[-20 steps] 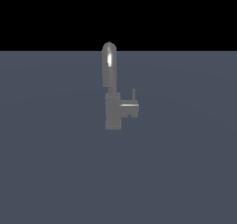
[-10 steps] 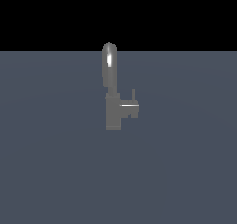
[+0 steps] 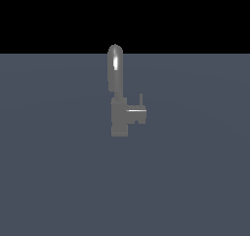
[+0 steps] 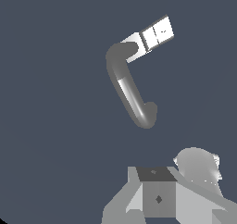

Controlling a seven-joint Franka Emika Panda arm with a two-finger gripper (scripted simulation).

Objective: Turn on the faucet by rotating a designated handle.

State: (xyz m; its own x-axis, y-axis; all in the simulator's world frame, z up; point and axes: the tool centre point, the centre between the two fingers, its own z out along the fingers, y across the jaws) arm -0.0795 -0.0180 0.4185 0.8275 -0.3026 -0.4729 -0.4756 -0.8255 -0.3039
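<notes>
The faucet (image 3: 119,118) stands alone on the flat grey floor, its tall arched spout (image 3: 115,67) rising from a blocky upright body. The handle (image 3: 136,114) juts toward the exterior view's right, with a thin upright pin at its end. The wrist view looks down on the faucet: the curved spout (image 4: 129,89) leads back to the bright body top, and the handle (image 4: 157,32) sticks out beyond it. Part of my gripper (image 4: 157,193) shows at that picture's edge, well apart from the faucet. Its fingers are hard to make out around a grey block, so their spacing is unclear. The exterior view does not show the gripper.
Plain grey floor (image 3: 58,181) stretches all round the faucet, ending at a black background behind it. A pale rounded part of my arm (image 4: 199,167) sits beside the gripper in the wrist view.
</notes>
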